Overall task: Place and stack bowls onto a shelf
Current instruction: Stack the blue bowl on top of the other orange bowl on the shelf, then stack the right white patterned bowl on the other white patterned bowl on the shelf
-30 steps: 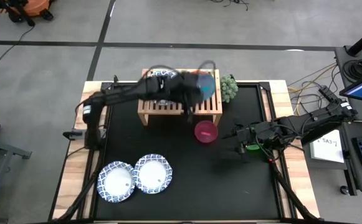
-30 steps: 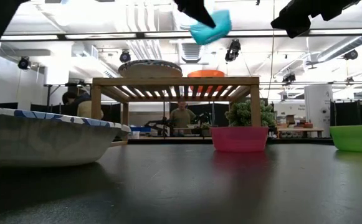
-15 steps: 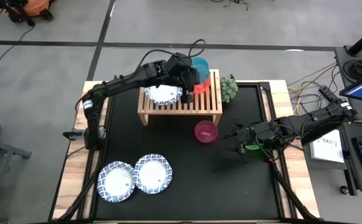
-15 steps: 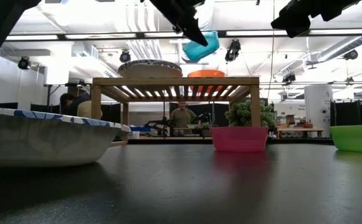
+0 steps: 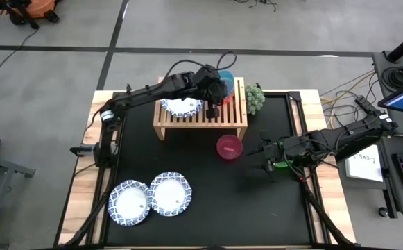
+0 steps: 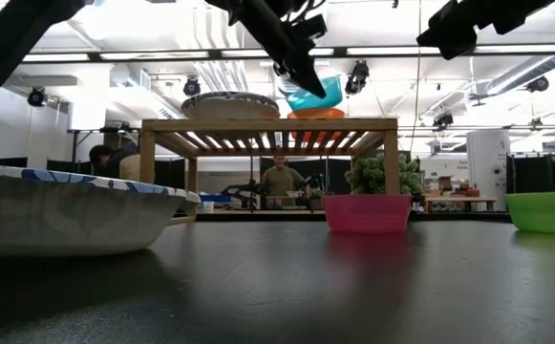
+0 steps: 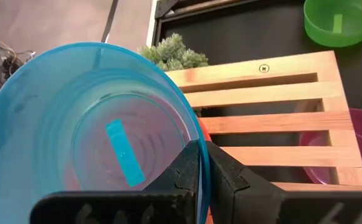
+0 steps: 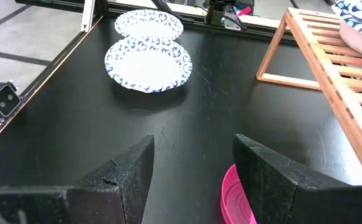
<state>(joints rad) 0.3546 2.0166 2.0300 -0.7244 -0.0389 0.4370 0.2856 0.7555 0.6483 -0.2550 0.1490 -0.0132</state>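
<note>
Low view shows the left gripper pinching the rim of the teal bowl and holding it tilted just above the red bowl on the shelf. Released at that angle, the bowl could land askew instead of nesting, or slide off the slats toward the magenta bowl below. The red bowl is almost wholly hidden under the teal one from above, so their contact seems close but unclear. The right gripper waits open near the green bowl.
</note>
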